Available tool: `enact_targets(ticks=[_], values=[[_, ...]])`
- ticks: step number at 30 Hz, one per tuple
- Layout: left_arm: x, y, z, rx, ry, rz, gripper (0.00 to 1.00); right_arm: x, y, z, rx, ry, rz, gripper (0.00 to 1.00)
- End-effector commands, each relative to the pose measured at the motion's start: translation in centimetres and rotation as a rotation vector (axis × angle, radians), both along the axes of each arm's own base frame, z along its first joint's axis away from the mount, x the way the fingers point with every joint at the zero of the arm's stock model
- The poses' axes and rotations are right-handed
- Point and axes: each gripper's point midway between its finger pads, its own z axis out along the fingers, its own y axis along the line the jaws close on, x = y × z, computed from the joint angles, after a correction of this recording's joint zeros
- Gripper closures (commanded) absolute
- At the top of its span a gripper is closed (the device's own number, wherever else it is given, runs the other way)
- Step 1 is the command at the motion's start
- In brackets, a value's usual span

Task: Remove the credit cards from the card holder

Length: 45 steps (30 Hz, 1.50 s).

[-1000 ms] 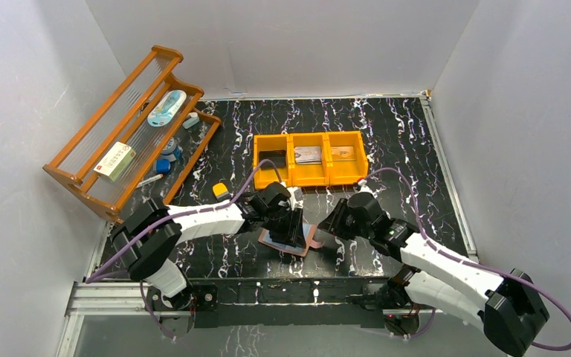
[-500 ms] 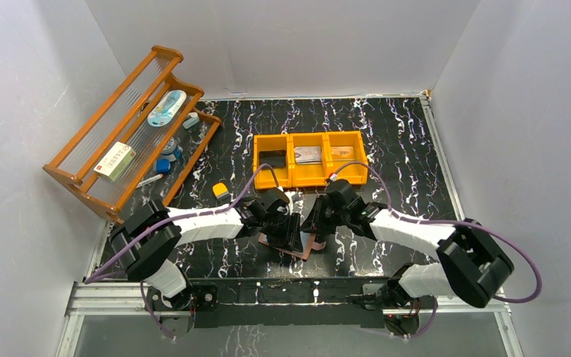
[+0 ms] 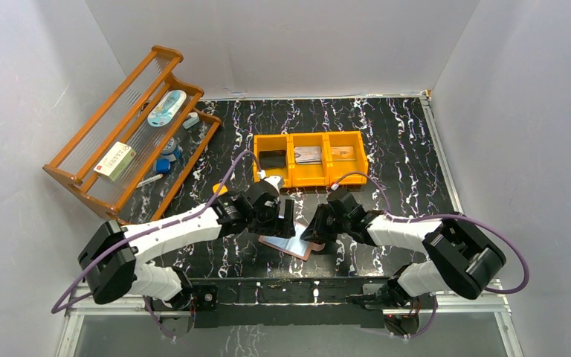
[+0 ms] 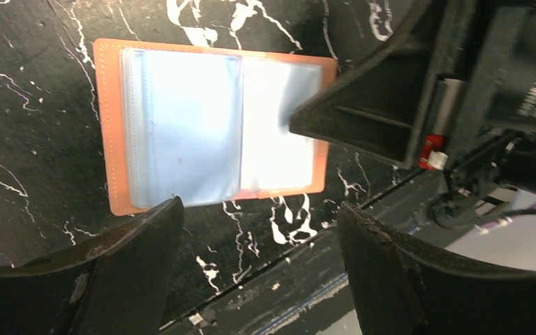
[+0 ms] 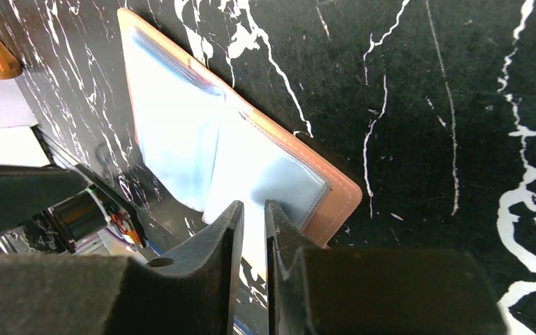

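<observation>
Left gripper (image 4: 258,209) hangs spread above the surface (image 3: 394,134). The orange tray (image 3: 326,179) stands further back. The card holder (image 4: 181,125) lies open near the front edge. The right gripper (image 5: 255,206), nearly pressed together, touches its right leaf; whether it pinches it I cannot tell. Credit cards (image 3: 308,155) lie in the tray. The visible sleeves look empty, so probably little is left.
</observation>
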Motion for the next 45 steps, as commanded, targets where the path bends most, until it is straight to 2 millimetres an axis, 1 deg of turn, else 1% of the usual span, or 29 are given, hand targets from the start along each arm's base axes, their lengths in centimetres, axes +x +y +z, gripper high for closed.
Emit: enact_targets(ticks=[1, 6, 14, 16, 19, 24, 26, 34, 38, 39, 41, 45], values=[[0.6, 1.3, -2.2, 0.141, 0.026, 0.014, 0.22, -0.9, -1.8, -1.9, -0.076, 0.019, -0.012, 0.73], [0.9, 0.8, -4.1, 0.182, 0.061, 0.024, 0.23, -1.0, -1.8, -1.8, -0.066, 0.017, -0.012, 0.73], [0.5, 1.1, -5.6, 0.214, 0.094, 0.022, 0.24, -1.1, -1.8, -1.8, -0.057, 0.018, -0.011, 0.72], [0.2, 0.9, -5.8, 0.207, 0.113, 0.006, 0.26, -1.1, -1.7, -1.8, -0.055, 0.016, -0.011, 0.72], [-0.4, 0.0, -5.9, 0.165, 0.137, -0.027, 0.27, -1.1, -1.7, -1.8, -0.054, 0.017, -0.01, 0.72], [-1.9, -2.4, -5.6, 0.04, 0.195, -0.119, 0.29, -1.2, -1.5, -2.1, -0.05, 0.029, 0.0, 0.72], [-2.0, -3.0, -5.2, 0.004, 0.201, -0.134, 0.3, -1.3, -1.5, -2.3, -0.052, 0.036, 0.002, 0.72], [-1.6, -3.9, -3.7, -0.042, 0.174, -0.14, 0.33, -1.4, -1.5, -2.3, -0.043, 0.035, -0.003, 0.71], [-1.5, -4.5, -2.4, -0.09, 0.154, -0.15, 0.34, -1.3, -1.4, -2.1, -0.039, 0.032, -0.005, 0.71], [-1.3, -4.5, -2.1, -0.096, 0.143, -0.147, 0.34, -1.3, -1.5, -2.2, -0.04, 0.034, -0.008, 0.7], [-0.8, -3.9, -1.7, -0.073, 0.109, -0.12, 0.33, -1.3, -1.4, -2.1, -0.037, 0.032, -0.01, 0.7], [1.1, -0.9, -1.6, 0.071, 0.02, -0.022, 0.26, -1.3, -1.6, -2.1, -0.043, 0.03, -0.017, 0.7]])
